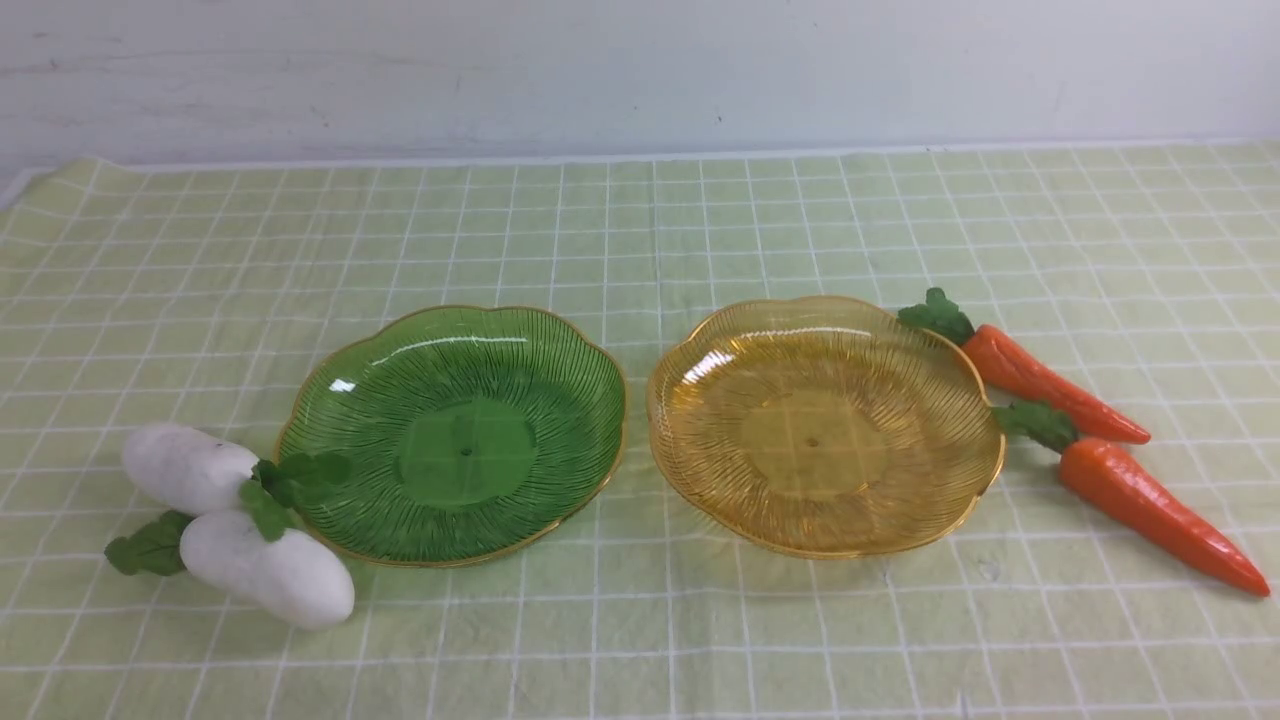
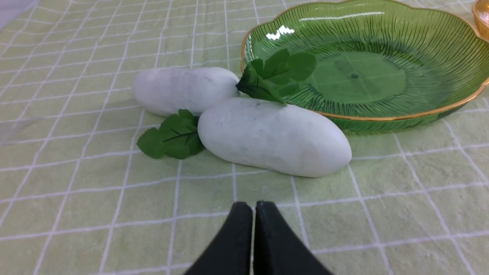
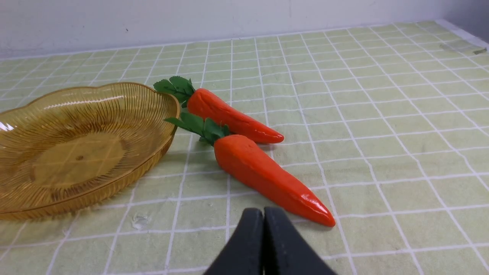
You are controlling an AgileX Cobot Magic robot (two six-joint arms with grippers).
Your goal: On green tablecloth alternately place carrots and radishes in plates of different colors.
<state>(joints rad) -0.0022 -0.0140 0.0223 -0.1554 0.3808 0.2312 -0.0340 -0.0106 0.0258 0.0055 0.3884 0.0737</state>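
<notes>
Here the green tablecloth (image 1: 640, 230), pale with a grid of thin white lines, covers the whole table up to a white wall (image 1: 640, 70). Two ribbed, gold-rimmed dishes sit side by side in the middle, rims nearly touching. The green plate (image 1: 520, 360) is on the robot's left and the amber plate (image 1: 830, 340) on its right. No vegetable lies in either one yet.

The two white roots rest on the cloth at the left of the green plate. The far radish (image 1: 185, 465) points its leaves at the plate, and they lap over the gold rim. The near radish (image 1: 270, 570) lies just in front of it, pressed close, with its leaves turned the other way, out toward the left.

The two orange roots lie on the cloth at the right of the amber plate, leafy tops toward it and tips slanting off to the right and toward the robot. The far carrot (image 1: 1050, 385) has its leaves against the plate's rim. The near carrot (image 1: 1160, 515) has its leaves at the rim too, just beside the far one's thick end.

The left gripper (image 2: 254, 208) shows only in its wrist view. Its black fingers are pressed together with nothing between them, above bare cloth, near the near radish but apart from it. The right gripper (image 3: 263, 214) is likewise closed on nothing, just short of the near carrot's tip.
</notes>
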